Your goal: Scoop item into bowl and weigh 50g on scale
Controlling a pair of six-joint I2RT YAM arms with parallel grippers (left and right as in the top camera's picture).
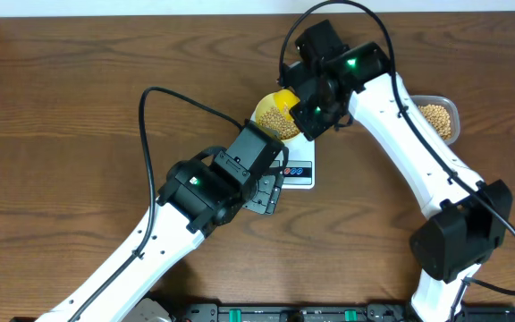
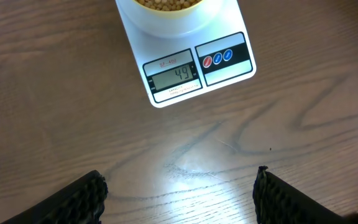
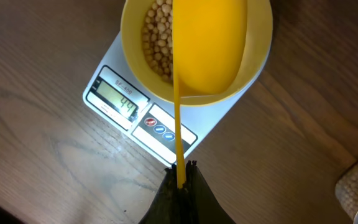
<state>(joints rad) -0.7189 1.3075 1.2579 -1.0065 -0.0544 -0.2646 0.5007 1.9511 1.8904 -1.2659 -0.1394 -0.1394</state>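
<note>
Claws first: our right claw (image 3: 180, 177) is pressed together on the thin flat handle of a yellow plastic measuring scoop (image 3: 210, 43). The scoop's smooth rounded cup hangs over the small round pale yellow-green bowl (image 3: 135, 56) and covers much of its mouth. Our left claw (image 2: 180, 177) stands wide apart, and we see nothing held or touched by it. Its two black ribbed fingers (image 2: 79, 199) hover above the brown wood-grain table (image 2: 42, 124), near the display edge of the scale.

The bowl sits on the white rectangular digital kitchen scale (image 2: 188, 59), toward the end away from the controls. Inside it lie many small round beige-tan beans (image 3: 157, 43), matte and pea-like, too many for us to count. The scale's small grey display (image 2: 174, 76) reads 49. Beside it we count three round buttons (image 2: 218, 57) on a dark strip, one red and two blue.

Well apart from the scale, on the right arm's side, we see a clear rounded-rectangular plastic tub (image 1: 445, 98) holding more of the same beans.

In all we count one bowl, one scale, one scoop, one tub and two black-and-white arms. Glossy plastic shows on the bowl and scoop, and there is a glare patch on the table below the left claw.
</note>
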